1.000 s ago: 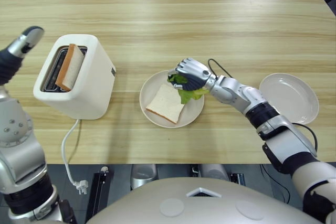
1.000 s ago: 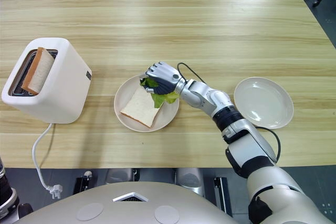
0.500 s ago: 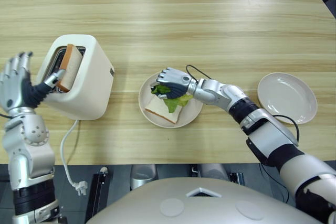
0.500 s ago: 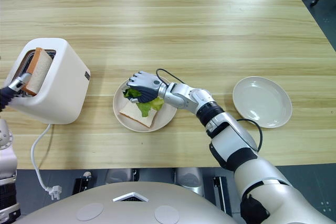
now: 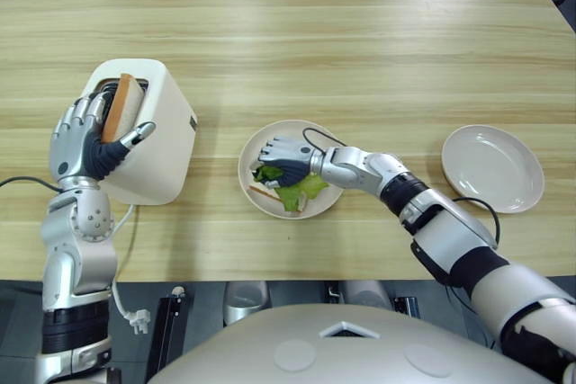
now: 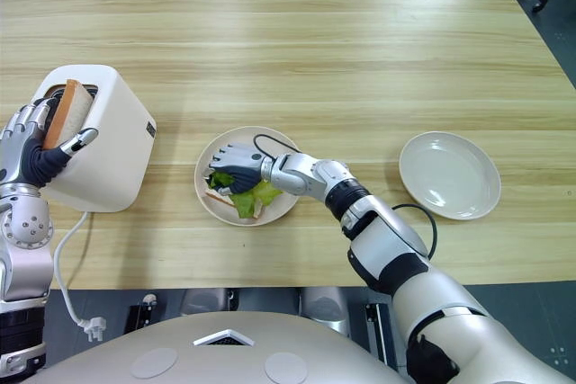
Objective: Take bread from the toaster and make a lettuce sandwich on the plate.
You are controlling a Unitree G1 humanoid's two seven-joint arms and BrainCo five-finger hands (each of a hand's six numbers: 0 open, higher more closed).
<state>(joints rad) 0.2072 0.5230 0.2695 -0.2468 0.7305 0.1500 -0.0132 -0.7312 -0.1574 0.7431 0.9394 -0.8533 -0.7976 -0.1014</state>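
A white toaster (image 5: 157, 146) stands at the left with one bread slice (image 5: 121, 107) upright in its slot. My left hand (image 5: 83, 139) is at the toaster's top. Its fingers lie left of the slice and its thumb to the right, spread and not clearly pressing it. The beige plate (image 5: 248, 146) at the table's middle holds a second bread slice (image 5: 262, 193), mostly covered. My right hand (image 5: 283, 152) sits low over that slice, shut on green lettuce (image 5: 304, 190), which spreads across the bread.
An empty white plate (image 5: 492, 168) lies at the right. The toaster's white cord (image 5: 115, 258) runs off the table's front edge. The far half of the wooden table (image 5: 297, 24) is bare.
My left hand came in from the left edge to the toaster and now brackets the slice. My right hand carried the lettuce leftward and down onto the bread on the plate.
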